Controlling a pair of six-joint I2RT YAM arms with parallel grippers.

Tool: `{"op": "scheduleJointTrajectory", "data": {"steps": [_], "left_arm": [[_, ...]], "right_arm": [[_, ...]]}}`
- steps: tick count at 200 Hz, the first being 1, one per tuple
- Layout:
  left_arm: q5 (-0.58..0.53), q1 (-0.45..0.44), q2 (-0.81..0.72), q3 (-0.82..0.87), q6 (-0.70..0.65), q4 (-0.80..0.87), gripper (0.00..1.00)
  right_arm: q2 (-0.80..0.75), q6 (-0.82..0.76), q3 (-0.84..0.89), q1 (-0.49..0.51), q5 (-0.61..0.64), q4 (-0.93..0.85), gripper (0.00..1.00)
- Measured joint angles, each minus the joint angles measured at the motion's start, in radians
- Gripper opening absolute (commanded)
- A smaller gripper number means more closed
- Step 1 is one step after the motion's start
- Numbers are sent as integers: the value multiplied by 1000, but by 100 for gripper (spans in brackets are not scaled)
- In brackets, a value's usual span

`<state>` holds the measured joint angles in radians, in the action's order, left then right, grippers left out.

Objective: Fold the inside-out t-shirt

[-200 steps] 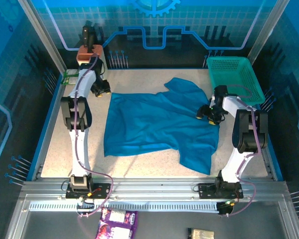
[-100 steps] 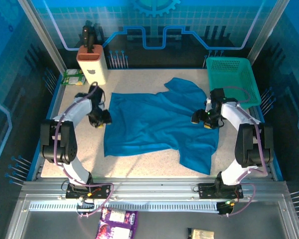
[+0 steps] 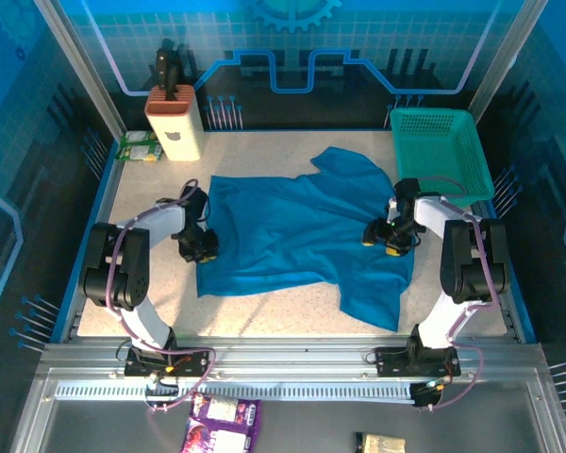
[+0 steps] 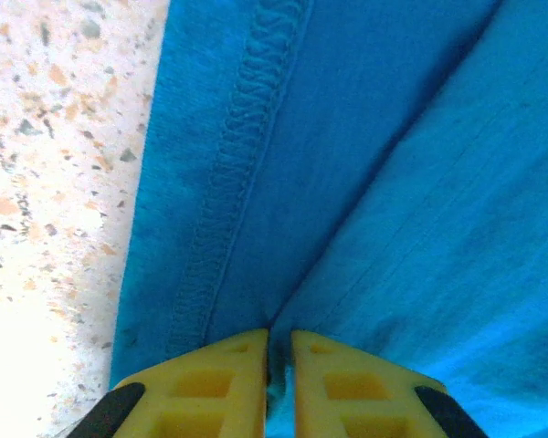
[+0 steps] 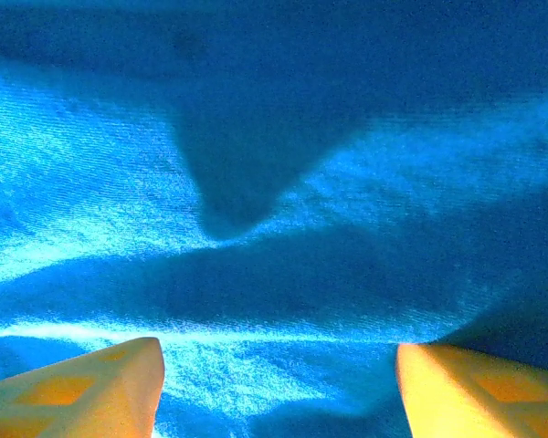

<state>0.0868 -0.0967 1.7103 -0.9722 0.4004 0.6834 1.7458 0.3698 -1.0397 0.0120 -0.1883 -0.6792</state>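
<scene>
Presently, the inside-out t-shirt (image 3: 292, 231) is pinched at its mid-left edge by the left hand (image 4: 279, 345), the right hand (image 5: 279, 365) held apart over it at mid-right, seemingly for folding.

Top cam overhead, wrist cams close on t-shirt (image 4: 393, 182)

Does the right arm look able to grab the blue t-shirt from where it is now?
Probably yes. The right arm's fingers sit low over the t-shirt's right side, spread apart, with bare cloth directly beneath them and nothing in between.
</scene>
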Motion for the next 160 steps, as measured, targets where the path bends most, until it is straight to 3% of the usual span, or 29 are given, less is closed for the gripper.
{"op": "scheduleJointTrajectory", "data": {"steps": [10,76,160], "left_arm": [[3,0,-8,5,10,-6,0],[-75,6,-161,92,75,-24,0],[-128,75,-325,261,264,-19,0]], "right_arm": [[0,1,0,0,1,0,70],[-12,45,22,-20,23,22,71],[-12,64,26,-35,27,26,71]]}}
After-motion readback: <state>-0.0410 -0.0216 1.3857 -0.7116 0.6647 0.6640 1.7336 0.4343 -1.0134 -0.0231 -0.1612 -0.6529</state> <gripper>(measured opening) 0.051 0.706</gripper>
